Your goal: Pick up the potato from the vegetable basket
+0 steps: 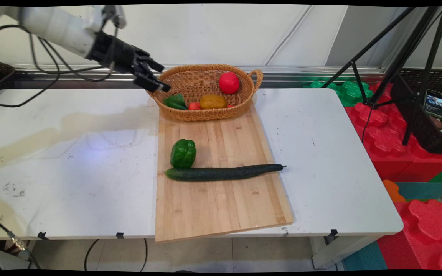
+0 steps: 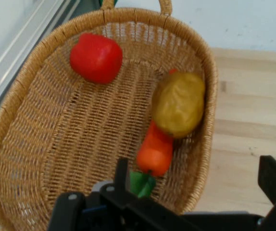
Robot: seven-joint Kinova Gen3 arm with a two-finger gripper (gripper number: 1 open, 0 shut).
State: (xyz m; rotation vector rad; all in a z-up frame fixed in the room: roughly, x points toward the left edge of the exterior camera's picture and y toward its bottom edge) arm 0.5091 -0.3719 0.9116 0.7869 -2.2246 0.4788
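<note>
basket [image 1: 205,92] of woven wicker, at the far end of a wooden cutting board [image 1: 221,184] on the white table [image 1: 71,161]. inside the basket lie a red pepper [image 1: 229,82], a yellowish potato-like vegetable [image 1: 213,102], an orange carrot-like piece [image 2: 155,154] with a green leafy item [image 1: 175,101] beside it. on the board, apart from the basket, rest a green bell pepper [image 1: 183,153] and a long dark cucumber [image 1: 221,173], the pepper touching the cucumber's upper side near its left end. as things lie, four items sit in the basket and two sit on the board; no item is in transit. gripper [image 1: 155,78]: carried on the arm entering from the upper left, angled downward and to the right, its tips above the basket's left rim. in the hand view it looks down into the basket, nearest the leafy item and the carrot-like piece. fingers [image 1: 152,65] stand spread apart, with nothing between them; the tool is released and touches nothing.
</note>
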